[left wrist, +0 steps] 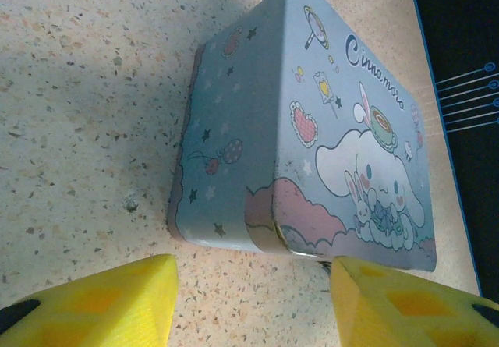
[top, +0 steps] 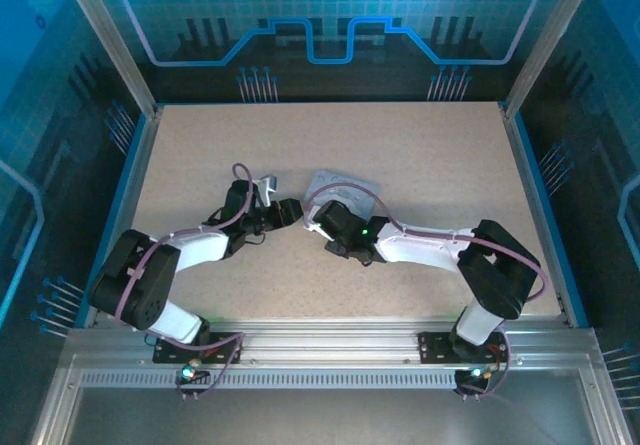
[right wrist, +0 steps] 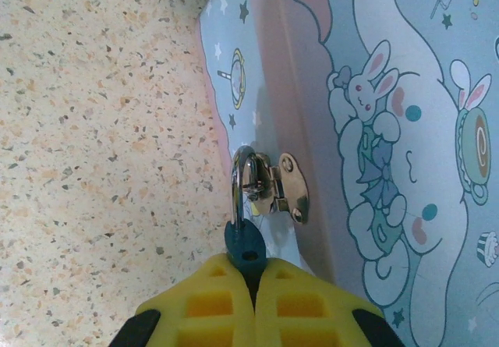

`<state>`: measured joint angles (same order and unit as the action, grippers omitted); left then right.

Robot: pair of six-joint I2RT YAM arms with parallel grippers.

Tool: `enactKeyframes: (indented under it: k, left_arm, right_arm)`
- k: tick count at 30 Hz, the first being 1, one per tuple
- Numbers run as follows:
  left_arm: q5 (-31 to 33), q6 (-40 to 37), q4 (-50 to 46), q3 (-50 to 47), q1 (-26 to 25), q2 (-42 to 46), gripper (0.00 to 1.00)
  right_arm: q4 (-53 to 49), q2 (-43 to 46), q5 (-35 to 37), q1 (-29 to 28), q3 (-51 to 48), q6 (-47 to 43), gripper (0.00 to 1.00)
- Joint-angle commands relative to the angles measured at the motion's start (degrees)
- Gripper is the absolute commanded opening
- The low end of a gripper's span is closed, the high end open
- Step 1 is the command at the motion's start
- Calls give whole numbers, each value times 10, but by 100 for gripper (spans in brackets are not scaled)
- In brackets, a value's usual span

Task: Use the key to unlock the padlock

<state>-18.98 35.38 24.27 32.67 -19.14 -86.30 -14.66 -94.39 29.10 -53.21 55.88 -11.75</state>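
The small dark blue padlock [right wrist: 248,242] hangs by its chrome shackle [right wrist: 236,183] from the shiny hasp [right wrist: 287,182] on the side of a pale blue cartoon tin [right wrist: 405,129]. My right gripper [right wrist: 255,278] is shut on the padlock body, whose round hole faces the camera. My left gripper [left wrist: 253,288] stands open a short way from a corner of the tin [left wrist: 312,129], with bare table between its yellow fingers [left wrist: 109,300]. In the top view the right [top: 318,223] gripper is at the tin's near side [top: 345,187], and the left is just off its left side. The key is out of view.
The tin lies flat near the middle of the speckled table [top: 440,155]. Metal rails [top: 320,340] run along the near edge by the arm bases, and raised walls border the left and right sides.
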Motion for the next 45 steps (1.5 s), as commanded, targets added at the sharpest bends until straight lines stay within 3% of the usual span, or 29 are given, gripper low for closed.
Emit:
enactKeyframes:
  k: [1, 14, 27, 45]
  left_arm:
    - [-18, -18, 6, 18, 9, -13, 55]
    - [-30, -1, 61, 18, 13, -65, 54]
    - [-81, 27, 151, 36, 0, -124, 51]
    - [-88, 19, 186, 60, -27, -166, 50]
  right_arm:
    - [10, 12, 2, 7, 1, -20, 0]
    - [20, 40, -3, -1, -26, -51, 0]
    - [40, 57, -24, 36, -40, -73, 0]
    - [43, 55, -41, 50, -20, -95, 0]
